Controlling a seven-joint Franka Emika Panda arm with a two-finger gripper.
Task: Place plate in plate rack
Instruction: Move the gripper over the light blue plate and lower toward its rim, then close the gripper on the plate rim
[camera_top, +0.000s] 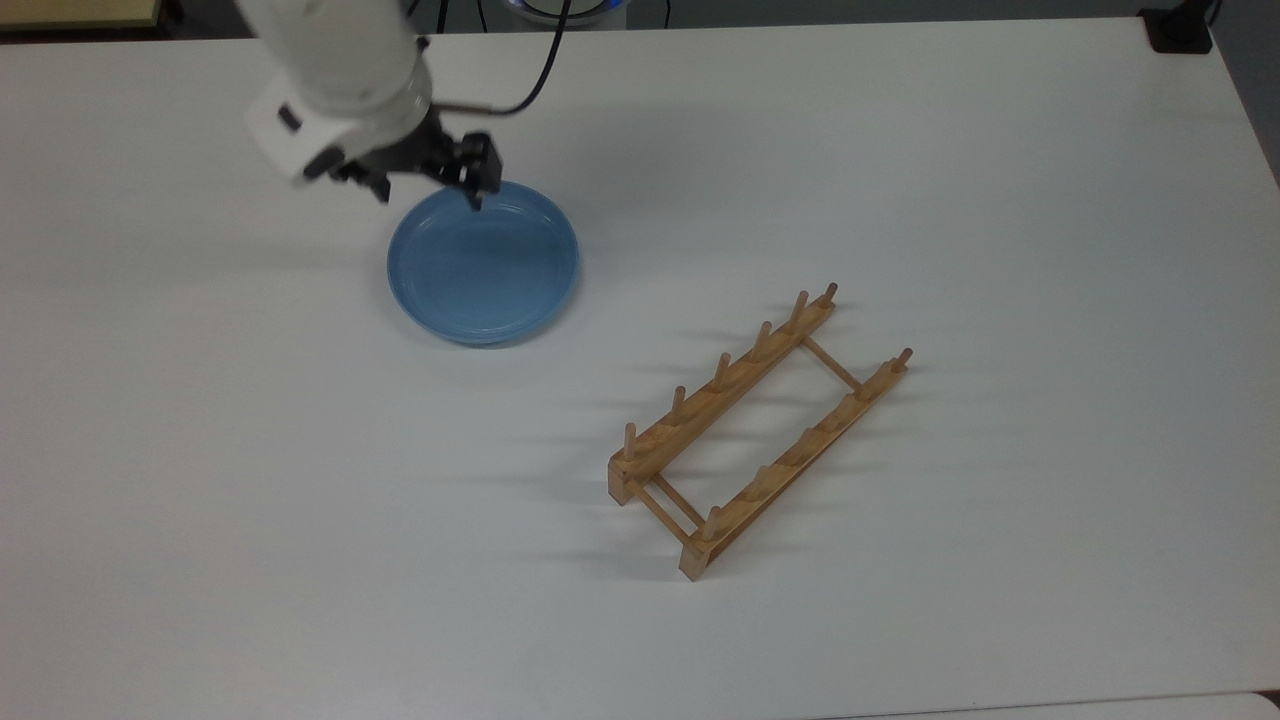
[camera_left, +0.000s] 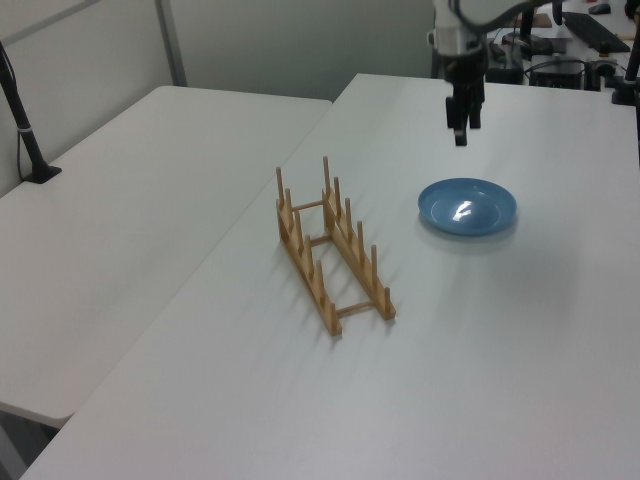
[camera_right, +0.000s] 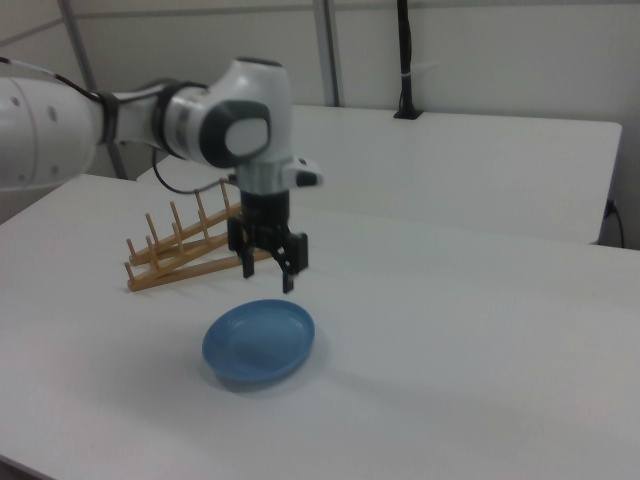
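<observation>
White arm angled down, end effector (camera_right: 268, 270) spread above plate (camera_right: 259, 342).

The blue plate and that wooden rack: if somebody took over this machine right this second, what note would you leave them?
Gripper: open, holding nothing, hanging above the plate's far edge, not touching it.
Plate: flat on the white table, untouched, apart from the rack.
Plate rack: stands free on the table, to the plate's lower right in the top view; no plate between its pegs.
Done: only the approach to the plate.
Left: lower the fingers over the rim, close on it, lift, tip the plate on edge, and slot it between two pegs. The rim is shallow, so the grip may need care.
</observation>
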